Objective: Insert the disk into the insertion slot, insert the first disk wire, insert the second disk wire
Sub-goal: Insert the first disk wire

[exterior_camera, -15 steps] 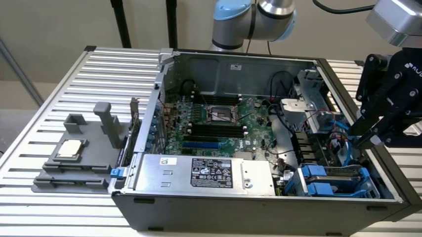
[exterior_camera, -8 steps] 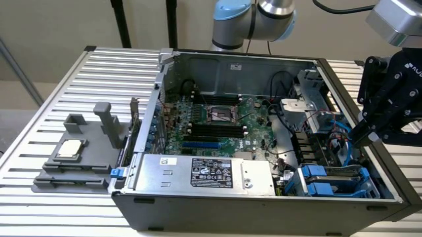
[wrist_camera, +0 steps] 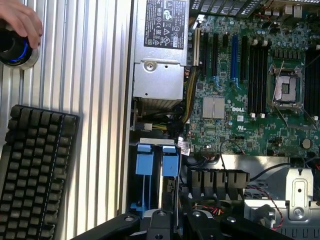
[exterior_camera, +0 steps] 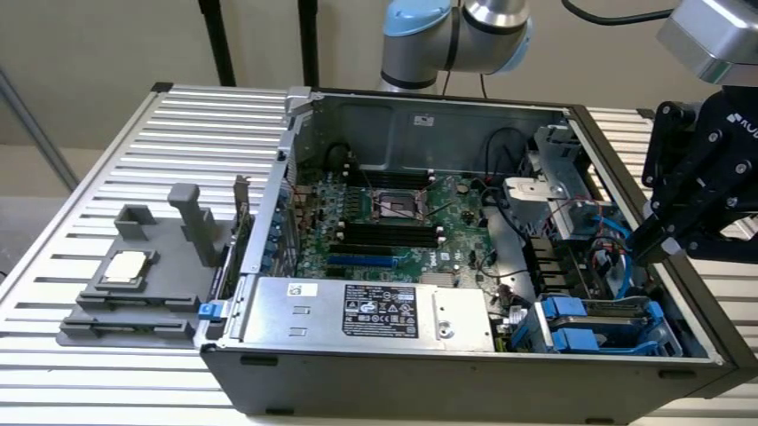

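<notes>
Right, the gripper [exterior_camera: 654, 247] hangs low over the open computer case [exterior_camera: 414, 377], on the exterior view's right, just inside that side wall. Spread or pressed together? Nearly pressed together, though I cannot tell whether it is pinching anything. Just beside it, a bundle of blue cables [exterior_camera: 616, 259] runs down along the wall.

A little further out, in the corner of the case nearest the exterior camera, is the disk [wrist_camera: 144, 161]. It sits inside the insertion slot [wrist_camera: 157, 142], and its bright blue bracket pieces show side by side within the grey metal frame. From the wrist camera the disk lies directly ahead of the gripper.

Next to the slot is the silver power supply box [exterior_camera: 355, 311] with its black label, and beyond that the green motherboard [exterior_camera: 409, 226] covers the case floor.

The case stands on a ribbed metal table [exterior_camera: 190, 133]. On the exterior view's left, a grey fixture [exterior_camera: 137, 302] carries a small square chip [exterior_camera: 124, 268]. A black keyboard [wrist_camera: 35, 170] lies on the table too, and a person's hand [wrist_camera: 22, 20] rests on a round knob [wrist_camera: 15, 52] with a blue ring.
</notes>
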`<state>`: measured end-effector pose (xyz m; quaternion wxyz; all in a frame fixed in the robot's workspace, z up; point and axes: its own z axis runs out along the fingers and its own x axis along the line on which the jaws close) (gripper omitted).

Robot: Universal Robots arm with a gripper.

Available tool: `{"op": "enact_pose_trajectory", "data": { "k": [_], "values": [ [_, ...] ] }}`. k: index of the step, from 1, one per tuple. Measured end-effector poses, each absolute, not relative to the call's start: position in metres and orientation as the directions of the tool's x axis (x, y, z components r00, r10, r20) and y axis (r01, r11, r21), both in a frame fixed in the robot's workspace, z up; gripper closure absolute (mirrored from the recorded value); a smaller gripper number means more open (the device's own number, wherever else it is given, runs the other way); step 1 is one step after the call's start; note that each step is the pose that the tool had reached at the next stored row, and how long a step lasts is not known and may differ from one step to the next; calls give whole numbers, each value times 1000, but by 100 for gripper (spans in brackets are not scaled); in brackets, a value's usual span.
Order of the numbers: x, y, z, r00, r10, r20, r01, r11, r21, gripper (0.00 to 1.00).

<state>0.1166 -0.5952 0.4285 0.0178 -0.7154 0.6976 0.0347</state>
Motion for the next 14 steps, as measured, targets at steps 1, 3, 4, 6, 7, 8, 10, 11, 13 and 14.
{"op": "enact_pose_trajectory", "data": {
  "k": [1, 3, 4, 6, 7, 8, 10, 11, 13, 14],
  "values": [
    [117, -595, 429, 24, -997, -75, -999, -26, 23, 81],
    [117, -595, 429, 24, -997, -75, -999, -26, 23, 81],
    [117, -595, 429, 24, -997, -75, -999, -26, 23, 81],
    [117, -595, 428, 24, -997, -75, -999, -26, 22, 81],
    [117, -595, 428, 25, -997, -75, -999, -26, 22, 81],
    [119, -595, 428, 26, -997, -75, -999, -27, 22, 81],
    [125, -595, 427, 28, -997, -75, -999, -30, 22, 81],
    [129, -594, 426, 29, -997, -75, -999, -31, 22, 81],
    [137, -594, 423, 30, -997, -75, -999, -32, 22, 81],
    [141, -594, 422, 31, -997, -74, -999, -33, 22, 81]
  ]
}}
